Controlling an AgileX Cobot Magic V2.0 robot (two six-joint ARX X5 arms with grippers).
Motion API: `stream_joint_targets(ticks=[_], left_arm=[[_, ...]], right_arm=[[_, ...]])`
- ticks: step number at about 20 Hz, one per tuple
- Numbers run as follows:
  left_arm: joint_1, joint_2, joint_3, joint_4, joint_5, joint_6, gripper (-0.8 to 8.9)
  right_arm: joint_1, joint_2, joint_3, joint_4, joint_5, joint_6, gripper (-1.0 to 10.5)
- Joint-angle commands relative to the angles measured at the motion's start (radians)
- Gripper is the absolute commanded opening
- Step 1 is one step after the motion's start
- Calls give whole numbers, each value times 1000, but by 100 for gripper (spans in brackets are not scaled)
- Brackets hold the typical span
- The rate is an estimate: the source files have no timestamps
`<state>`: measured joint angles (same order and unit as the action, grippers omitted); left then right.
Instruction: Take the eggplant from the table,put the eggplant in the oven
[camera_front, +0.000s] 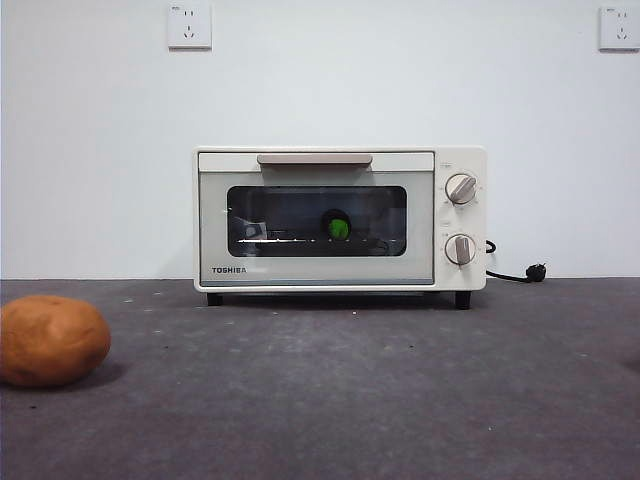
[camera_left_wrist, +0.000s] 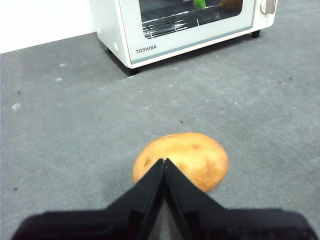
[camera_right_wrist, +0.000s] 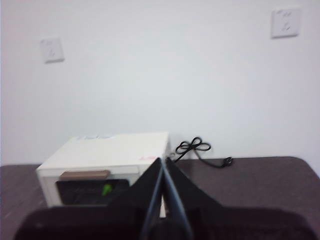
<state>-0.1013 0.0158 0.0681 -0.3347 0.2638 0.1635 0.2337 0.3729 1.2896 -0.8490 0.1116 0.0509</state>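
Note:
The cream-white oven (camera_front: 340, 218) stands at the back of the table (camera_front: 360, 400) with its door closed. Through its dark glass window the eggplant (camera_front: 338, 227) shows on the wire rack, green stem cap toward me; its green cap also shows behind the glass in the left wrist view (camera_left_wrist: 199, 4) and in the right wrist view (camera_right_wrist: 106, 189). My left gripper (camera_left_wrist: 164, 161) is shut and empty, held above the table on the near side of an orange-brown potato (camera_left_wrist: 182, 159). My right gripper (camera_right_wrist: 163, 160) is shut and empty, high above the table, facing the oven (camera_right_wrist: 102, 167).
The potato (camera_front: 50, 340) lies at the front left of the table. A black power cord with plug (camera_front: 520, 272) trails from the oven's right side. Two wall sockets (camera_front: 189, 25) sit high on the white wall.

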Motion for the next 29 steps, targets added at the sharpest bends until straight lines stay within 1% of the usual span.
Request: stream_joint_targets(ticks=[1,7,10,12,13,16,21,26,29], left_arm=[[-2,0,-8,7,0,-7,-4],[-2,0,-8,7,0,-7,-4],[-2,0,-8,7,1,-7,-4],[-2,0,-8,7,0,-7,-4],[-2,0,-8,8,0,-7,-4],[-2,7,-8,9,0,-7,-4],[-2,20,-8,7,1,-7,-4],[-2,24,-8,8,0,-7,-4],[-2,24,-8,8,0,-7,-4]], right_arm=[[-24,-61,-174,119,11,-10,1],[-78,-214,-576,324,12,-6,1],[-97,-309,-775,468,12,-2,1],[-113,-366,-890,562,12,-1,1],[-122,-365,-929,585,13,1,1],[-163,-365,-1028,591,12,1,1],[-232,-365,-1141,594,8,2,1],[-278,-365,-1236,596,8,57,1],[-297,-365,-1261,648,-4,62,1]])
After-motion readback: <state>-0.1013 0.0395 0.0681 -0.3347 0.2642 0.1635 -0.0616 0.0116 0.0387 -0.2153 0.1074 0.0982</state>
